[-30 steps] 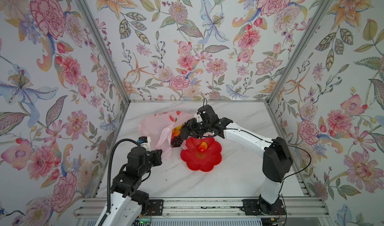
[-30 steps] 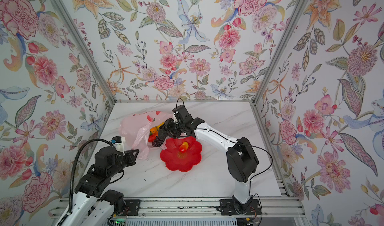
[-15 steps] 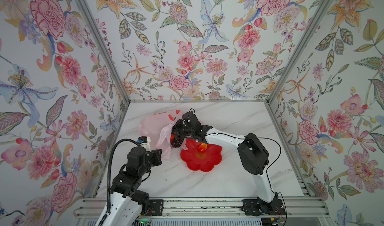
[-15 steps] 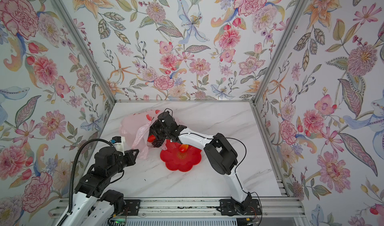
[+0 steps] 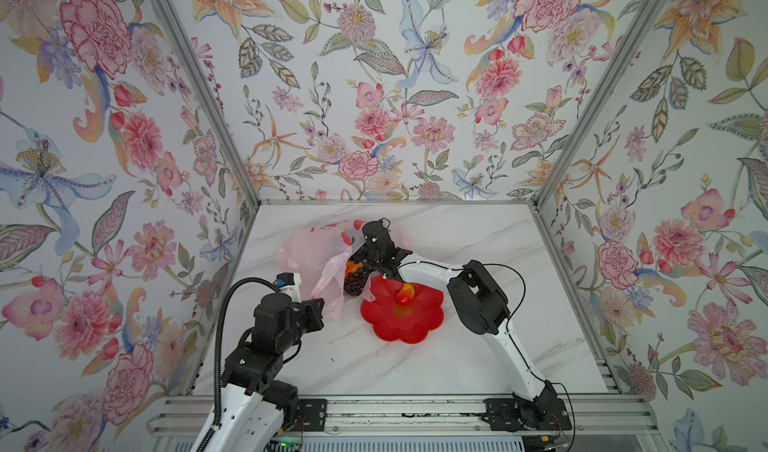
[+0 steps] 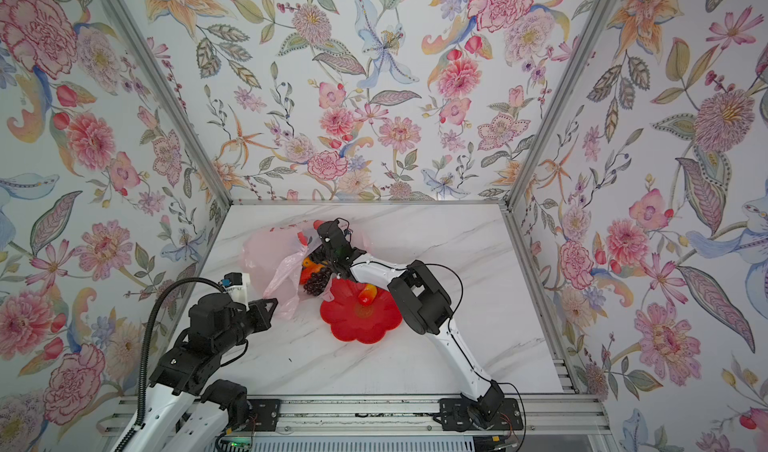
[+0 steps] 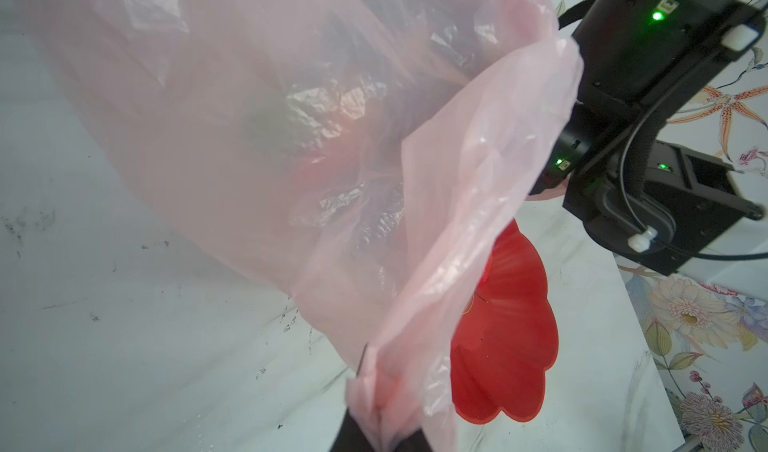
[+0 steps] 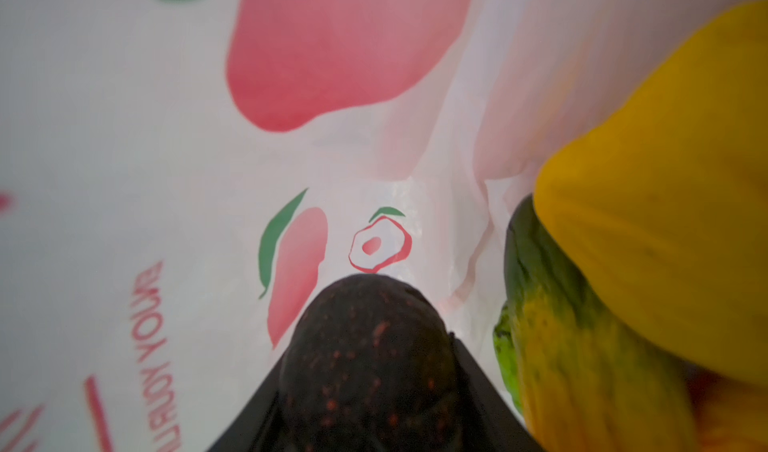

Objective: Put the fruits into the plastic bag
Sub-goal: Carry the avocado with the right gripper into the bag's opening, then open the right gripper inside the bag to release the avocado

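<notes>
Inside the plastic bag (image 8: 124, 138), our right gripper (image 8: 365, 391) had its jaws closed partway round one blackish avocado (image 8: 365, 346), which sat snug between them with its tip pointing deeper into the bag. Beside it lay one yellow lumpy fruit (image 8: 665, 179) and one green-and-yellow fruit (image 8: 557, 346), both already in. Our left gripper (image 7: 380, 429) was clamped tight on a bunched edge of the bag, lifting it so that the mouth gaped toward the red flower-shaped plate (image 5: 399, 333). In both top views one dark grape bunch (image 5: 355, 281) sat at the mouth, just beside the plate, with an orange fruit (image 5: 353, 267) behind it. We could not tell whether the grapes were wholly within the film, nor whether that orange piece was one of the two seen from the right wrist. Through the plastic, the left wrist view gave us a greenish shape (image 7: 266, 125) and a reddish shape (image 7: 316, 171), probably fruits but too vague to count. One mango (image 5: 405, 294) lay on the plate, the only fruit we saw clearly outside the bag. We judged the job nearly done, with the avocado to be let go and that mango to be fetched. Our count was one bag, one plate, and at least five fruits.
</notes>
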### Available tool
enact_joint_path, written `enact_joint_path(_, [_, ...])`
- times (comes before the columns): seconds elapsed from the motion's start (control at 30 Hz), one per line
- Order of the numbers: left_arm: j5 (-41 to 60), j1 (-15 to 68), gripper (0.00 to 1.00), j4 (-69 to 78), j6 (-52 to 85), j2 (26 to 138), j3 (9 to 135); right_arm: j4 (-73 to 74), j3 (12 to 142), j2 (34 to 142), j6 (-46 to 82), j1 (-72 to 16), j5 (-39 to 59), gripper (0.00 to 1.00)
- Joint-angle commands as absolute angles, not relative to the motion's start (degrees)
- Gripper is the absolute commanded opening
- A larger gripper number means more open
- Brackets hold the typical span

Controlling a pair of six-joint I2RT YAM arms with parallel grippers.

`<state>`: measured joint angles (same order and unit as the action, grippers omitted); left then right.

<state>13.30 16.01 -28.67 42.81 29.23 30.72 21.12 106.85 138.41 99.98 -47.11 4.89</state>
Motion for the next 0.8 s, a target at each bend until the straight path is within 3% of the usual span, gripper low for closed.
enact_joint_path(0.0, [13.80, 15.29, 0.00, -28.59, 41.57, 28.48, 30.06, 23.20, 110.96, 141.05, 101.03, -46.01, 4.43, 0.54])
enact_joint_path(0.3, [13.48, 15.19, 0.00, -28.50, 41.49, 28.28, 30.10, 20.34, 116.73, 145.77, 101.05, -43.75, 7.46, 0.68])
enact_joint_path(0.5, [13.84, 15.02, 0.00, -28.56, 41.23, 28.26, 30.06, 18.65, 117.75, 146.13, 100.11, -43.84, 9.17, 0.83])
enact_joint_path(0.77, [13.67, 14.86, 0.00, -28.52, 41.53, 28.22, 30.00, 20.72, 112.35, 143.60, 100.02, -43.68, 9.44, 0.87])
